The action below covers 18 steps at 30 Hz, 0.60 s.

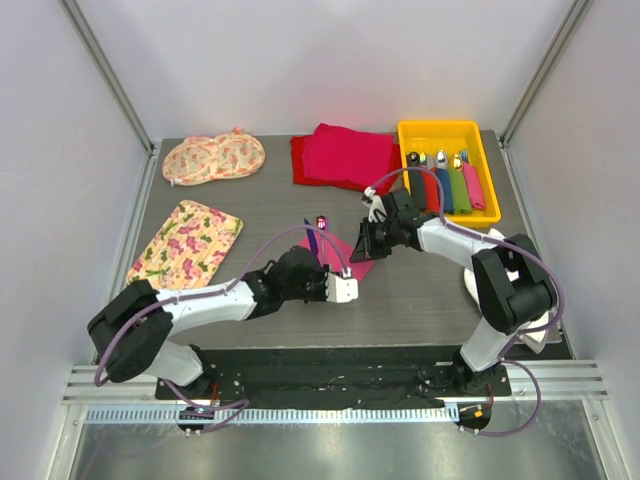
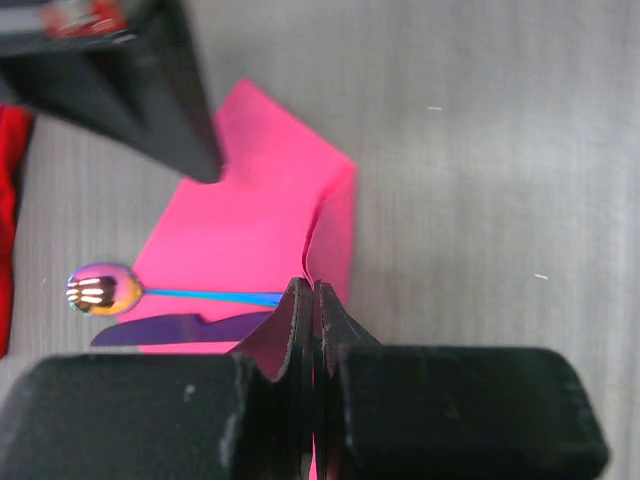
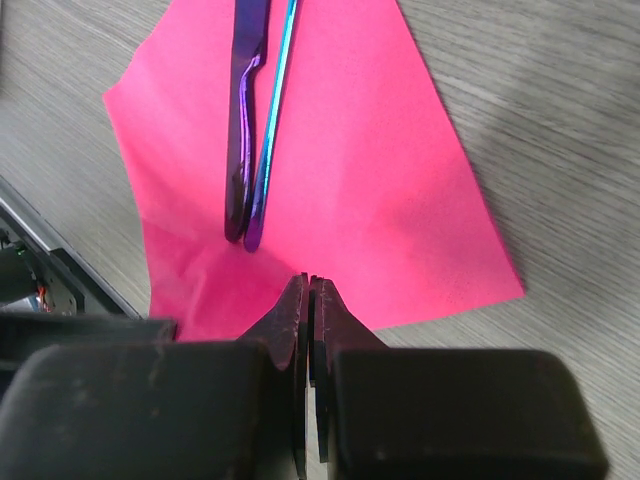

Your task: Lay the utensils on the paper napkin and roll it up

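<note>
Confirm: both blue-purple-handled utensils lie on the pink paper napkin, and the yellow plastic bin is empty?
Wrong on the bin. The top external view shows the yellow plastic bin holding several cutlery sets rolled up in coloured napkins. The blue-purple-handled utensils do lie on the pink paper napkin.

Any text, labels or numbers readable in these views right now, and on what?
No text can be read.
Red label, top-left corner of the left wrist view: white marks, too blurred to read.
Paper napkin, utensils, yellow bin: no print visible.
</note>
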Tool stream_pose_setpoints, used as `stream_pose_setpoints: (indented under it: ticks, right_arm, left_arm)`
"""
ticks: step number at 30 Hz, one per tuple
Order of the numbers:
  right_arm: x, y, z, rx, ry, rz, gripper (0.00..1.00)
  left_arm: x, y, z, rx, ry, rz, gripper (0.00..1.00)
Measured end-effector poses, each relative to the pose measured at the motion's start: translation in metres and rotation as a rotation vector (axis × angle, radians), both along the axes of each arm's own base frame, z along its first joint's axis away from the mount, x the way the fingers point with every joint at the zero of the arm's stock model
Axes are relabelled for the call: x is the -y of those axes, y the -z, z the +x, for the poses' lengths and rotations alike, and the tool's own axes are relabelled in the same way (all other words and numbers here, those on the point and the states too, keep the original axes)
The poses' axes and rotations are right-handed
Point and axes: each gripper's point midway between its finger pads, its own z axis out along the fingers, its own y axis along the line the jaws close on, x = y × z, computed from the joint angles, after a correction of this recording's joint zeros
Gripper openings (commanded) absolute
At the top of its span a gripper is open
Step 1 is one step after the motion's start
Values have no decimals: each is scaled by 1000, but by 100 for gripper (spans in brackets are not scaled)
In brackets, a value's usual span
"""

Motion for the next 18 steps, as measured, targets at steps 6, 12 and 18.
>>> stream_pose_setpoints:
  ticks: [6,12,18]
  right_arm:
    - [0,-2,-2,-1,-3,3,1]
    - [-4,-5,-5,-22,-7,28,1]
    - [-10,-6,-12,-65,-5,78,1]
  left_arm:
    - [-5,6,28,-67,-72,4,3]
    - [-17,33,40,-134,-116,53,7]
    - [-19,42,55,-163,-169,58,15]
